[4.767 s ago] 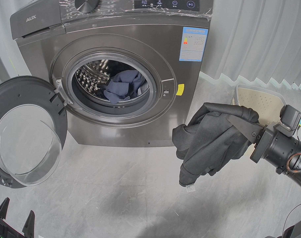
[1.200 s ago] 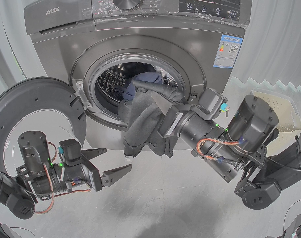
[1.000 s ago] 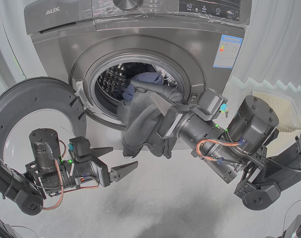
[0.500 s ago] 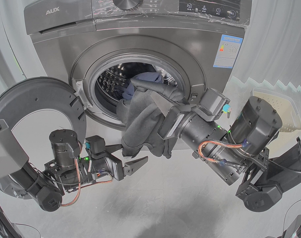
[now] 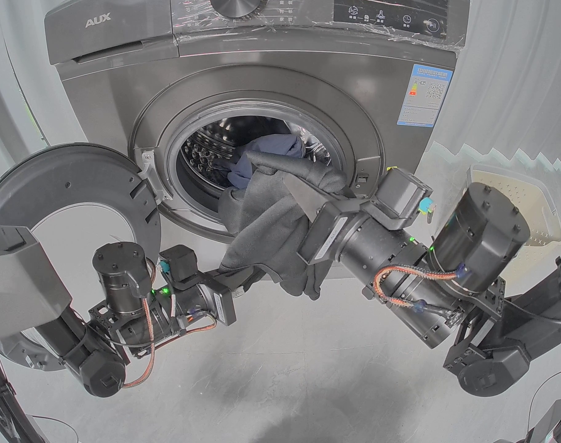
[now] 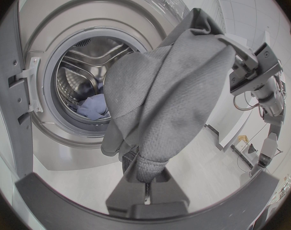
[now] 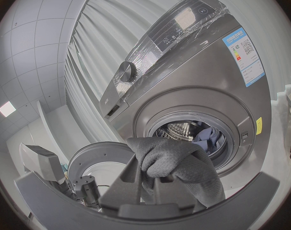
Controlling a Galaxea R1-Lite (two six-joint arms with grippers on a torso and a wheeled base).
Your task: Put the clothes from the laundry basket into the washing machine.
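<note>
Pale curtains [image 5: 514, 63] and a grey floor [image 5: 305, 370] are framing the washing machine [image 5: 256, 81] in the head view, with its door [image 5: 65, 186] hanging open at nine o'clock of the drum mouth [image 5: 203, 149]. One blue garment [image 5: 274, 146] is already lying inside. Your right gripper [image 5: 305, 195] is pinching the top of a dark grey garment [image 5: 268, 223] at four o'clock of the opening. The cloth is draping over the lip, mostly outside. Your left gripper [image 5: 243, 275] is sitting at six o'clock, against the hanging hem. At three o'clock of the machine the laundry basket [image 5: 526, 198] is still holding a dark garment.

Looking through the left wrist view, the left gripper [image 6: 147, 184] is clamping shut on the hem of the dark grey garment [image 6: 171, 106], with the blue garment [image 6: 93, 107] resting in the drum beyond.

Looking through the right wrist view, the right gripper [image 7: 147, 179] is squeezing a bunched fold of the dark grey garment [image 7: 174, 160] in front of the opening.

You are probably working on another piece: it is needing a push past the lip, then both grips letting go.
</note>
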